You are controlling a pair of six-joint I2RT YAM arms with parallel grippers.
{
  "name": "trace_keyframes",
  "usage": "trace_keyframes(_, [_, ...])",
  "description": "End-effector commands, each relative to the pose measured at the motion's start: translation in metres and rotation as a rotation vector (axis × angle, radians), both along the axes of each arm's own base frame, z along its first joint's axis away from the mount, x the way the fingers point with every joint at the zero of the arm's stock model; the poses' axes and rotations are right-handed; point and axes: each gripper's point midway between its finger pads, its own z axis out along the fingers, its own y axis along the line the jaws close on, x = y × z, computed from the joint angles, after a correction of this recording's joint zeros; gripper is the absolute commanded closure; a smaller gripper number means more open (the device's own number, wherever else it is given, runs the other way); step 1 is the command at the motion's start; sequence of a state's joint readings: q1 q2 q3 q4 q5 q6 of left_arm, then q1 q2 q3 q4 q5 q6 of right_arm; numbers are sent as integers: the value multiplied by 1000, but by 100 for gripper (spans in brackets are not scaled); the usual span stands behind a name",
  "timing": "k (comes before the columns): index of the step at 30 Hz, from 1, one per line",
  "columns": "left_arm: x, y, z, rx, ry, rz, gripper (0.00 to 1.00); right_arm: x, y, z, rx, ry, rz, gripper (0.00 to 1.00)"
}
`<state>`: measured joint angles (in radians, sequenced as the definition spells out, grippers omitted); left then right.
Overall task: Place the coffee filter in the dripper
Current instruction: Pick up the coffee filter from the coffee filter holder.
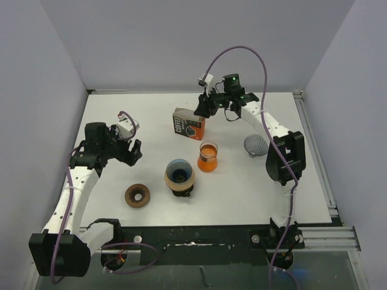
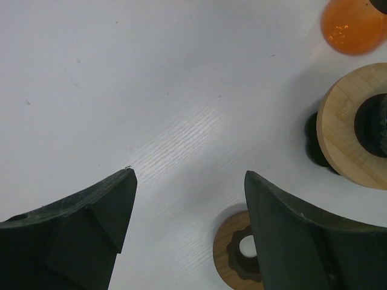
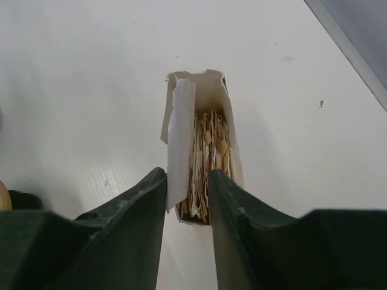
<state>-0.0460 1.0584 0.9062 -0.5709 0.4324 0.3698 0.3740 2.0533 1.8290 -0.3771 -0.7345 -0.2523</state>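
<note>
The coffee filters (image 3: pixel 208 148) are packed upright in an open cardboard box (image 1: pixel 188 125) that stands toward the far edge of the worktop (image 1: pixel 121 115), about midway along it. In the right wrist view the torn mouth of the box shows a stack of tan paper edges, with a white sheet on its left side. The right gripper (image 3: pixel 188 176) is at that mouth, its fingers (image 3: pixel 145 193) narrowly apart with the paper edges between them. I cannot tell whether they pinch any paper.

The dripper (image 1: pixel 179 175), with a wooden collar on a dark base, stands near the middle of the worktop, apart from the box. An orange flask (image 1: pixel 207 156) stands just beside it, on its right and a little farther back. A wooden ring (image 1: pixel 137 196) lies to the dripper's left, nearer the front edge. A ribbed grey cone (image 1: pixel 256 145) sits toward the right edge.

The left gripper (image 2: pixel 188 175) hangs over bare worktop toward the left edge, jaws wide apart and holding nothing.
</note>
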Motion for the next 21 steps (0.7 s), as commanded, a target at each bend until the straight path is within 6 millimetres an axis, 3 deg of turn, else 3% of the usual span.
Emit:
trace_keyframes(1, [11,-5,29,-24,-110,-22,29,1,7,30,39,-59,32,70])
trace_keyframes(9, [13,-5,29,-22,-115,-25,29,-4,5,52,47,-94,35,92])
trace_keyframes(21, [16,-5,37,-23,-136,-27,29,-29,-6,115,72,-185,32,96])
